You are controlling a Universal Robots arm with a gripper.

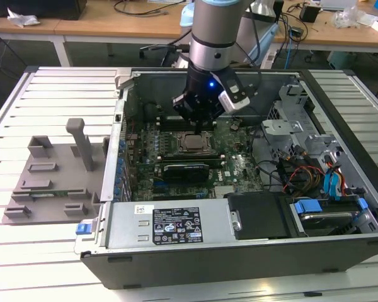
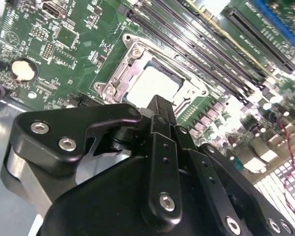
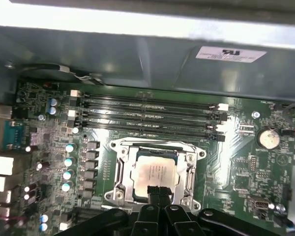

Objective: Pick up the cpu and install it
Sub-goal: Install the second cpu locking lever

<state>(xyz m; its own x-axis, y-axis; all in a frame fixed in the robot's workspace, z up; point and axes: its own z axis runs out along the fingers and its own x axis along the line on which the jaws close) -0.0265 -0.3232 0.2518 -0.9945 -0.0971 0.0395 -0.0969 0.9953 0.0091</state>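
Note:
The cpu (image 1: 194, 142), a flat square chip with a silver-grey top, lies inside the metal socket frame (image 3: 122, 173) on the green motherboard (image 1: 239, 165) of the open computer case. It also shows in both wrist views (image 2: 152, 84) (image 3: 155, 171). My gripper (image 1: 200, 128) hangs just above the chip, at its edge. In the first wrist view the black fingertips (image 3: 157, 191) stand together over the chip's rim with nothing between them. In the second wrist view the gripper (image 2: 160, 104) hides one side of the socket.
Memory slots (image 3: 147, 115) run beside the socket. The case wall (image 1: 116, 157) stands at the exterior view's left, and a drive cage with cables (image 1: 302, 145) at its right. A labelled silver-grey box (image 1: 176, 225) lies in front. A grey fixture (image 1: 50, 179) sits on the slatted table.

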